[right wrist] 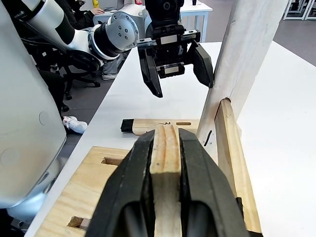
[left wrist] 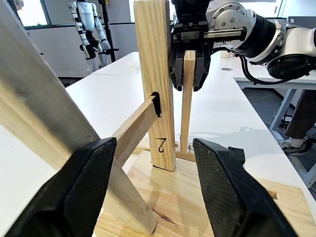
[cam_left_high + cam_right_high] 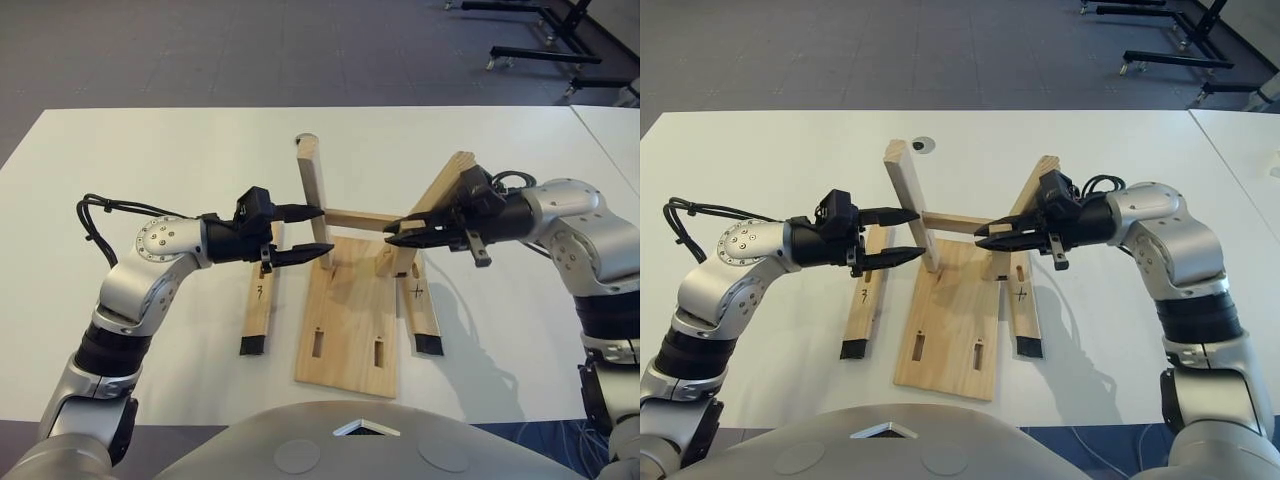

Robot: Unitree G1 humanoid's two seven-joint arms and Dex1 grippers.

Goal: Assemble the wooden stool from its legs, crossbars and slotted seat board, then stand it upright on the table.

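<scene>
Right end effector point(image 3: 390, 234) is clamping a crossbar beside the tilted leg point(image 3: 452, 172), which is resting on the seat board point(image 3: 350, 340) lying flat on the worktop point(image 3: 150, 160). Left end effector point(image 3: 322, 232) is hovering, fingers apart, at the upright leg point(image 3: 310, 170); another crossbar point(image 3: 355, 219) is joining both legs.

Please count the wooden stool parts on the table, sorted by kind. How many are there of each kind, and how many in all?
Legs: 4
Crossbars: 2
Seat board: 1
Total: 7
</scene>
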